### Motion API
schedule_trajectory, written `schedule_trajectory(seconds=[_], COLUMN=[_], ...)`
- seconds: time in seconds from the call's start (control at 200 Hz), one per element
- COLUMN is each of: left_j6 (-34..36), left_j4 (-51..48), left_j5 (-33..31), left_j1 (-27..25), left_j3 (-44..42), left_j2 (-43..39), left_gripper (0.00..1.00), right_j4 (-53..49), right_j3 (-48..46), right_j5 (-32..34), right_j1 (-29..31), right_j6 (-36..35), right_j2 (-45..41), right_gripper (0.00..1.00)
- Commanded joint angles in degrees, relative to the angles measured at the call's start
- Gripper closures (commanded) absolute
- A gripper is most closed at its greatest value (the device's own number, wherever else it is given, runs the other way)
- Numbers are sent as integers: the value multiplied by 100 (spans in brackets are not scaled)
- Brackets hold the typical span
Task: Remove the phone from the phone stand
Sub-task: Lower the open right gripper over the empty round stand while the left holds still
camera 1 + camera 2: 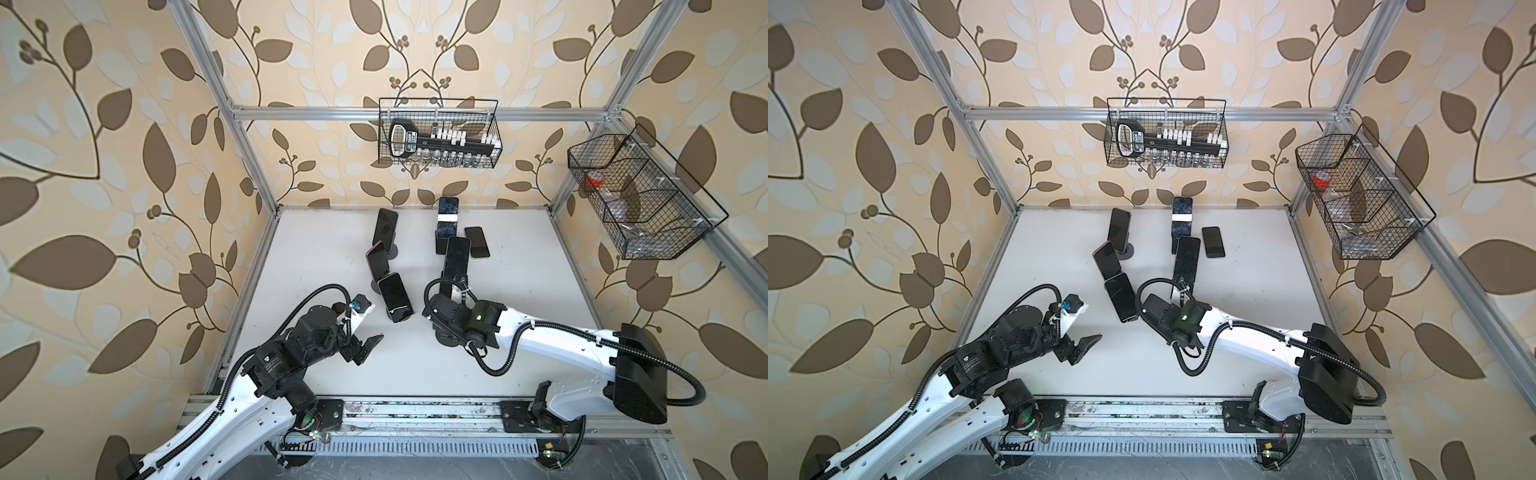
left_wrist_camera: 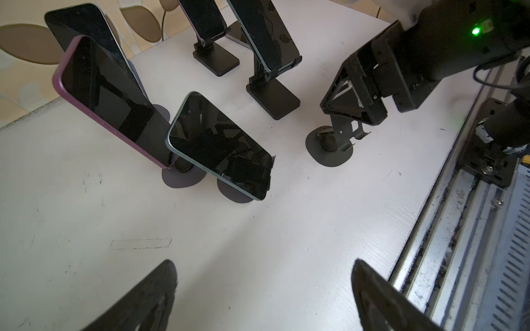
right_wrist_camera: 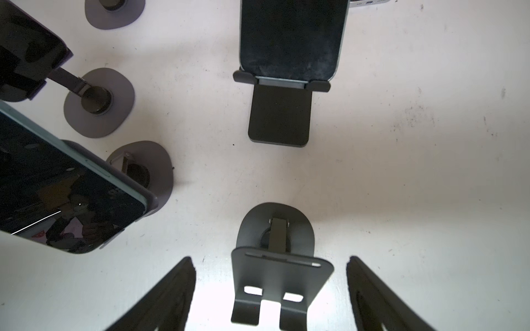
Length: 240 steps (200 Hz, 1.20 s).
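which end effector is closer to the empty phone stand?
Right. The right end effector straddles the empty phone stand, jaws either side of its cradle, not touching it. The left end effector hangs open over bare table, off to the stand's side and well apart.

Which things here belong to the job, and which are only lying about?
Job: purple phone and teal phone, both on stands; empty stand; right gripper, open around it.
Lying about: flat phone; back basket; side basket; red roll.
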Motion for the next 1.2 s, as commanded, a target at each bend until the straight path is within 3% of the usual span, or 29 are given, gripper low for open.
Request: schedule_trajectory(seconds=[0.0,1.195], left_j6=[68,58], left_j4=[34,16], left_j5=[85,113], left_j1=[-49,-45], left_j3=[-12,-7], left_j2=[-59,-33], left_gripper=[5,5], right_j4=[60,317], right_j3=[-87,-106], right_j5=[-29,-31], right_j1=[-30,-188], right_j6=[40,-270], right_j2=[138,557], right_gripper=[18,36])
